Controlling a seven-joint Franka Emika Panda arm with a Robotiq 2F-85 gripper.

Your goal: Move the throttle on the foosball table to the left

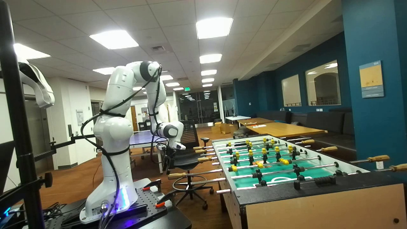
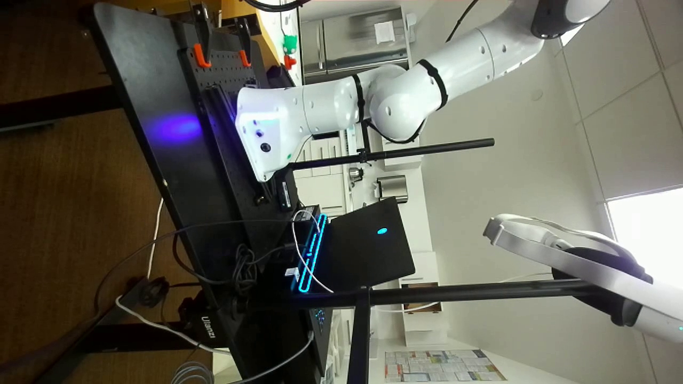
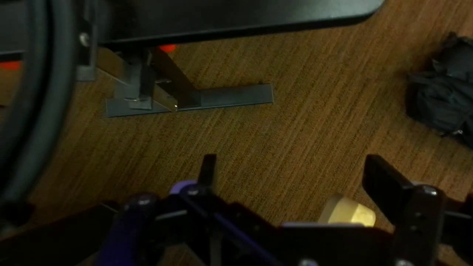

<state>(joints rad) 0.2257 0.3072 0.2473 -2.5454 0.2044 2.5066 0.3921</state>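
The foosball table (image 1: pixel 318 206) fills the lower right in an exterior view. Its metal rods (image 1: pixel 276 172) run roughly left to right there, wooden handles (image 1: pixel 205 159) jutting from its left side, where I am. In the wrist view a pale faceted end (image 3: pixel 347 211), likely one of those handles, shows at lower right, partly hidden by my tool (image 3: pixel 291 166), which is spread wide and grips nothing. In an exterior view the tool hangs above and slightly left of the nearest-looking handle (image 1: pixel 177 175); the gap in depth I cannot tell. I judge I must come down over it, then slide it along the rod's long axis, not across.
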